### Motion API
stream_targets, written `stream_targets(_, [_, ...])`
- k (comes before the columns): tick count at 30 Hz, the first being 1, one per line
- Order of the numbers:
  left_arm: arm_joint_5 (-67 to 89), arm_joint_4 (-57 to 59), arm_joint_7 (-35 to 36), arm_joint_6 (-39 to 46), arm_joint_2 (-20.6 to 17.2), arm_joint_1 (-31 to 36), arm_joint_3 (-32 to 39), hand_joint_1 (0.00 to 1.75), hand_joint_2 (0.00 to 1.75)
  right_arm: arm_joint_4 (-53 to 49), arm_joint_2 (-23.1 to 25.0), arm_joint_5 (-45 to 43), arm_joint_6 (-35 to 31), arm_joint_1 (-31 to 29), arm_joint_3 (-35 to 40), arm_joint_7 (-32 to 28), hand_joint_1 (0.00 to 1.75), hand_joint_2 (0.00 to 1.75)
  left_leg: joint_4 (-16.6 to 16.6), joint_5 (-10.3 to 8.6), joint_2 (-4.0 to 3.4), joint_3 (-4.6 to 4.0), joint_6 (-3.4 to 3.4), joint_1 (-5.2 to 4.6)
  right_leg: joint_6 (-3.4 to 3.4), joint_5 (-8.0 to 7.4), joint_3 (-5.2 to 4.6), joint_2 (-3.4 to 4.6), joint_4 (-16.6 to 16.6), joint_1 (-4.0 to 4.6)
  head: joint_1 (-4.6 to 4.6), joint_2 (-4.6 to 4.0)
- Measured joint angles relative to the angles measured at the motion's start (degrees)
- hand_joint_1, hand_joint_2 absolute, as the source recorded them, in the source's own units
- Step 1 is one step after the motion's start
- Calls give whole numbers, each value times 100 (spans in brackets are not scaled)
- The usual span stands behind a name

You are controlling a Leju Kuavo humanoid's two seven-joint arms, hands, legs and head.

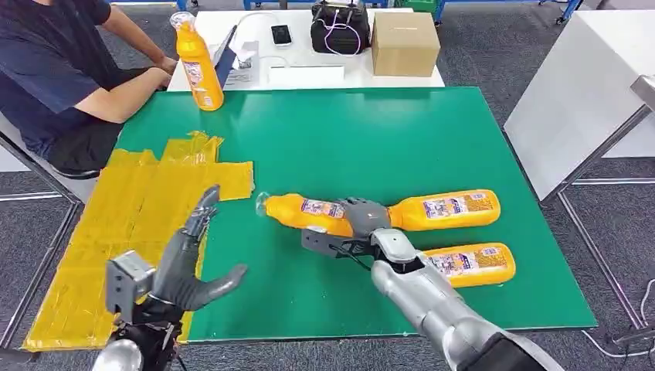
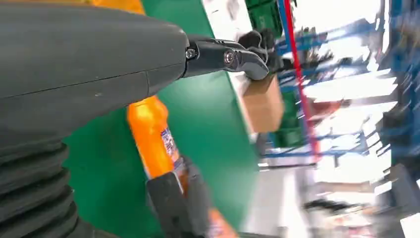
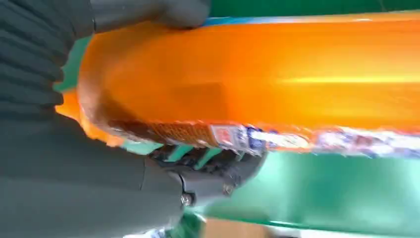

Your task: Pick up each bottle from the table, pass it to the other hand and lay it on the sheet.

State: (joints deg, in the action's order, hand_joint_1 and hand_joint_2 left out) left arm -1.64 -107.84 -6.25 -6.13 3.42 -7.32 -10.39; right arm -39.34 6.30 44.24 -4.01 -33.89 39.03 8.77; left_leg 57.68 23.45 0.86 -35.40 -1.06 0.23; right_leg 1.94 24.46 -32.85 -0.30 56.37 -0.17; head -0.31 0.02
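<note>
Right hand: the right hand (image 1: 361,224) is wrapping its fingers around a lying orange bottle (image 1: 309,212) near the middle of the green mat (image 1: 347,131), thumb on one side and darker fingers on the other (the right wrist view is showing the orange body pressed against the palm).
Held bottle: it is lying on its side with its clear cap end pointing left, toward the sheet; whether it is touching the mat or lifted, I cannot tell.
Left hand: the left hand (image 1: 185,267) is hovering at the near left, over the edge where the yellow sheet (image 1: 131,216) meets the mat, fingers spread and holding nothing.
Second bottle: another orange bottle (image 1: 448,210) is lying just right of the right hand, label up, its neck end sitting behind the fingers.
Third bottle: a third bottle (image 1: 473,264) is lying nearer, just beside the right forearm.
Standing bottle: an upright bottle (image 1: 198,66) is standing at the far left corner of the mat.
Sheet: the yellow sheet is covering the left side of the table, crinkled at its far edge.
Surroundings: a person (image 1: 62,69) is sitting at the far left; a cardboard box (image 1: 405,42), a black bag (image 1: 340,27) and a phone (image 1: 281,35) are sitting on the white table (image 1: 309,77) beyond.
</note>
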Motion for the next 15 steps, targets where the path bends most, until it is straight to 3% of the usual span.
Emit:
stream_targets(3, [-963, -136, -151, 331, 169, -175, 386, 0, 0, -1114, -31, -785, -298, 600, -520, -186, 175, 175, 0, 0, -3, -21, 0, -1, 1, -1, -25, 3, 1, -1, -4, 0])
stream_targets(6, [-1235, -232, -195, 425, 237, -308, 663, 0, 0, -2049, -79, -1001, -331, 927, -830, -186, 175, 175, 0, 1, 4, -34, 1, 1, 0, 2, -36, -3, 0, 0, -2, 0])
stream_targets(7, [-1279, -254, -206, 427, 266, -342, 700, 0, 175, -2250, -92, -1034, -335, 990, -893, -188, 175, 175, 0, 1, 5, -35, 1, 1, -1, 3, -37, -3, 1, 0, 0, 0])
stream_targets(15, [-2631, -280, 26, 356, 344, -434, 825, 0, 175, -4158, -236, -1726, -823, 1591, -1038, -763, 175, 175, 0, 2, 3, -41, 0, 0, 0, 2, -42, -1, -1, -1, -2, 0])
